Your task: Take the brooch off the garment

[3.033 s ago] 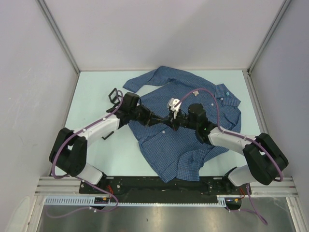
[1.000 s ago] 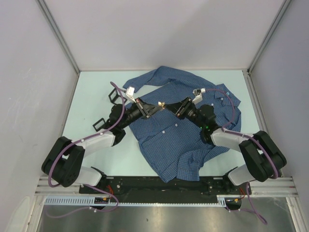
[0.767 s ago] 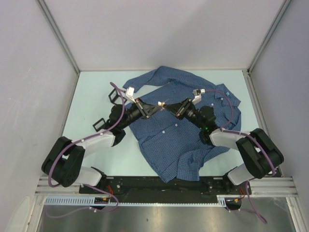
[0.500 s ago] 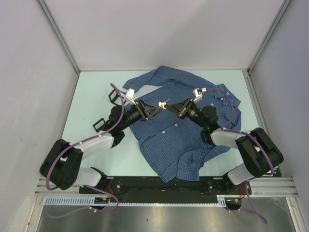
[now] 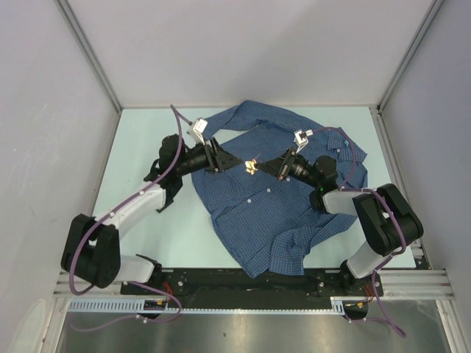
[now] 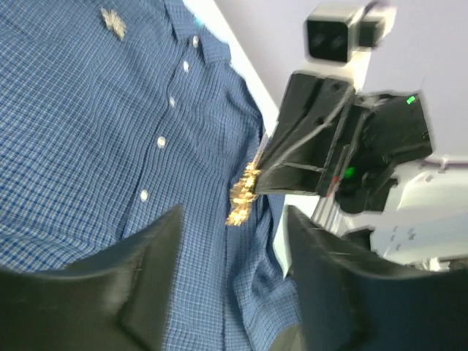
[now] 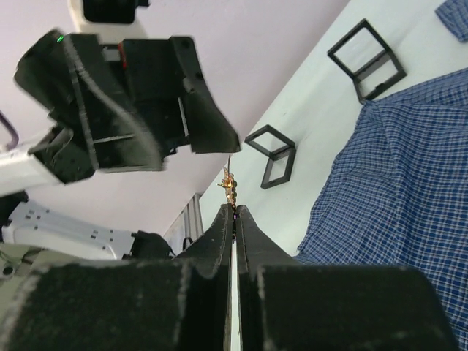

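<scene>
The garment (image 5: 257, 213), a blue checked shirt, lies spread on the table; it also shows in the left wrist view (image 6: 88, 131) and in the right wrist view (image 7: 409, 161). The small gold brooch (image 5: 252, 168) hangs in the air above it, clear of the cloth. My right gripper (image 5: 263, 168) is shut on the brooch (image 7: 230, 181), which sticks out past the tips (image 7: 235, 208). My left gripper (image 5: 223, 160) stands open just left of it, not touching. From the left wrist, the brooch (image 6: 243, 196) sits beyond my wide-apart fingers (image 6: 139, 285).
A second small gold piece (image 6: 112, 20) sits on the shirt near the white buttons. Two black wire frames (image 7: 365, 58) (image 7: 272, 155) stand on the pale green table (image 5: 147, 132) to the left of the shirt. Grey walls enclose three sides.
My left gripper opened, let go of the brooch and moved up. My right gripper closed on the brooch and holds it alone.
</scene>
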Motion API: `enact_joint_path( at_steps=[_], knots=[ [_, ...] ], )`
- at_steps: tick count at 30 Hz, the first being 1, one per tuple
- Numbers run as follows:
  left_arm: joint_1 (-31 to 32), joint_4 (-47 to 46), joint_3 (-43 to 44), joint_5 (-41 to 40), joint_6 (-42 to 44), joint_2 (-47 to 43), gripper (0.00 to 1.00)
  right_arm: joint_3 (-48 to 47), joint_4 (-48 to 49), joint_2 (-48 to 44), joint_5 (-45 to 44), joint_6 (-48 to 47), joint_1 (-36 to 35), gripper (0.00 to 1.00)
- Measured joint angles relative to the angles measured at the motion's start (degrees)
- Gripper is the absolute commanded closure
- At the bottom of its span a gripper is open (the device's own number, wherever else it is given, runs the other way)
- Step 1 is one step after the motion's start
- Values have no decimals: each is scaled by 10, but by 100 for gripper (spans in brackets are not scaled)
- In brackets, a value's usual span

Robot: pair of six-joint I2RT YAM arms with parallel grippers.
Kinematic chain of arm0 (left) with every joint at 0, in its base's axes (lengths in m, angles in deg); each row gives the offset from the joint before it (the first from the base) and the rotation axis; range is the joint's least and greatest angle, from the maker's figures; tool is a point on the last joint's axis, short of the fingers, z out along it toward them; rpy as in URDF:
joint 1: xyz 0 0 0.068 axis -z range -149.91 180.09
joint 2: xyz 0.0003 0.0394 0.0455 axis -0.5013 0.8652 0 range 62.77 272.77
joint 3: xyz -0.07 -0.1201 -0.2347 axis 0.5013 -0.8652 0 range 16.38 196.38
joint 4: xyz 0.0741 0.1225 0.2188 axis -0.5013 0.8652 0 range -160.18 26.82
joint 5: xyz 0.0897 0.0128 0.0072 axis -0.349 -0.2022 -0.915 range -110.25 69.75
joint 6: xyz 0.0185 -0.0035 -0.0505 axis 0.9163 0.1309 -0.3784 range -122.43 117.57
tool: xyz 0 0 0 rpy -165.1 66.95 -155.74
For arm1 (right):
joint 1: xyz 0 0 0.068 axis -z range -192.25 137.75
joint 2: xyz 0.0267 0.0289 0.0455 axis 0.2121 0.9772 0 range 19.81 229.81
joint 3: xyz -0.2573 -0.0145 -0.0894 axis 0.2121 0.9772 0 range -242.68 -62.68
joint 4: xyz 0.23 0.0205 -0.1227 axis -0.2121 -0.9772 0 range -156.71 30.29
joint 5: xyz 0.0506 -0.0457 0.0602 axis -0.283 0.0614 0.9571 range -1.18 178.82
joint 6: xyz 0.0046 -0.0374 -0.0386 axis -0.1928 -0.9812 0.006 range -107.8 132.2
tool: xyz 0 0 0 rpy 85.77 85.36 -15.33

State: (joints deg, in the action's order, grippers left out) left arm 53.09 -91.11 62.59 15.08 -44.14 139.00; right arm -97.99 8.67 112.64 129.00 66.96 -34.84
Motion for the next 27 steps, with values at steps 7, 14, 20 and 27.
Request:
enact_joint_path(
  at_steps=[7,14,20,27],
  knots=[
    [-4,82,43,70,65,42,48,-8,17,1,30,-19,-11,100],
    [-4,92,43,108,77,46,54,-12,39,5,43,-17,-18,100],
    [-4,79,43,123,76,47,60,-21,44,15,52,-14,-21,100],
    [-4,71,43,130,70,47,69,-25,48,16,59,-14,-25,100]
  ],
)
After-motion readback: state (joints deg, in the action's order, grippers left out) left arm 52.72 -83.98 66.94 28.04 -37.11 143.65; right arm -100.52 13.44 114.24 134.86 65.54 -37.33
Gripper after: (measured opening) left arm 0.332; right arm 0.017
